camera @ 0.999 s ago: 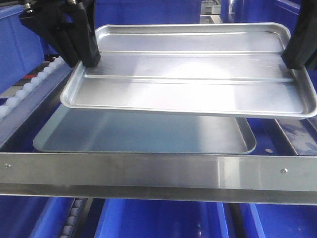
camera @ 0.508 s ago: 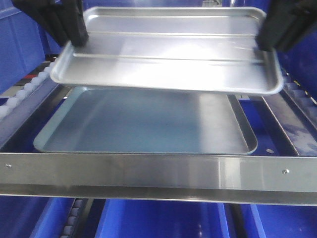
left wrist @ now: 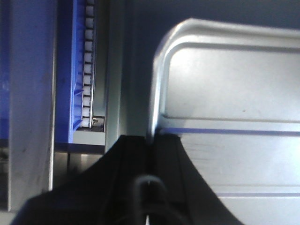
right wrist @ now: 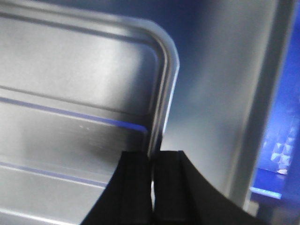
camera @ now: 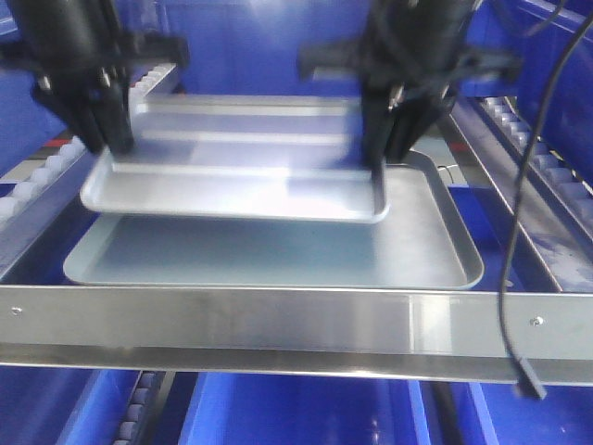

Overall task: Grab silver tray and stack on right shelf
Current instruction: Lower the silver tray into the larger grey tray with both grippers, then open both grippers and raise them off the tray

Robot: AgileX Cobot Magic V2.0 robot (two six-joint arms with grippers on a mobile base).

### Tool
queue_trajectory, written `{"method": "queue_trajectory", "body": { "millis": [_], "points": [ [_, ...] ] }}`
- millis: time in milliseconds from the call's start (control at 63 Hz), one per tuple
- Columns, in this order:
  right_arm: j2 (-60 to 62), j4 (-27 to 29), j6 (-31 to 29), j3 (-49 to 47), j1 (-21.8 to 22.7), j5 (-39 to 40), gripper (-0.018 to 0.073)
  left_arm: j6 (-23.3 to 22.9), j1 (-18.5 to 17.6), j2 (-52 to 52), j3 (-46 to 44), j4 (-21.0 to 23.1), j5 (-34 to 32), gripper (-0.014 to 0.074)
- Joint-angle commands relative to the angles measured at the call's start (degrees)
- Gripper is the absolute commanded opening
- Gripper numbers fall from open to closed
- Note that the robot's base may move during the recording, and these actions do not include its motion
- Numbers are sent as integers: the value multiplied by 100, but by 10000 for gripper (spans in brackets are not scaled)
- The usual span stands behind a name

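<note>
The silver tray [camera: 241,167], shiny with two long ridges, hangs level just above a larger dull grey tray [camera: 426,255] lying on the shelf [camera: 278,320]. My left gripper [camera: 104,146] is shut on the tray's left rim. My right gripper [camera: 384,159] is shut on its right rim. In the left wrist view the black jaws [left wrist: 152,140] pinch the rim of the silver tray [left wrist: 225,84]. In the right wrist view the jaws [right wrist: 152,159] pinch the rim of the silver tray [right wrist: 70,93] too.
White roller rails run along the left [camera: 37,176] and right [camera: 533,153] sides of the shelf. Blue bins [camera: 296,413] sit below the front bar. A black cable [camera: 514,269] hangs down at the right, past the front bar.
Both grippers have carried the silver tray down and away from the camera, to the left, so it now hangs close above the grey tray. The arms now show more fully.
</note>
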State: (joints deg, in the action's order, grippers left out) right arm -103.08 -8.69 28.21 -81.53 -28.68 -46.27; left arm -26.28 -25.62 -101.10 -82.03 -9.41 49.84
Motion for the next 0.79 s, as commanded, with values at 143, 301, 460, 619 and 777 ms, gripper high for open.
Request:
{"method": "queue_trajectory", "body": {
  "millis": [143,301,460,619,777],
  "points": [
    [-251,-688,-165,-204,70,-133,57,417,165,-288,-282,-299,-556,-93],
    [-253,-664,-165,-301,140,-173,68,679,165,-485,-424,-213,-567,-71],
    [-253,-658,-165,-513,152,-292,268,679,206,-513,-584,-144,-579,196],
    [-230,-653,-165,-635,152,-419,599,679,206,-513,-829,-235,-348,433],
    [-27,-630,-165,-635,127,-441,602,813,206,-478,-1251,-283,263,442]
  ]
}}
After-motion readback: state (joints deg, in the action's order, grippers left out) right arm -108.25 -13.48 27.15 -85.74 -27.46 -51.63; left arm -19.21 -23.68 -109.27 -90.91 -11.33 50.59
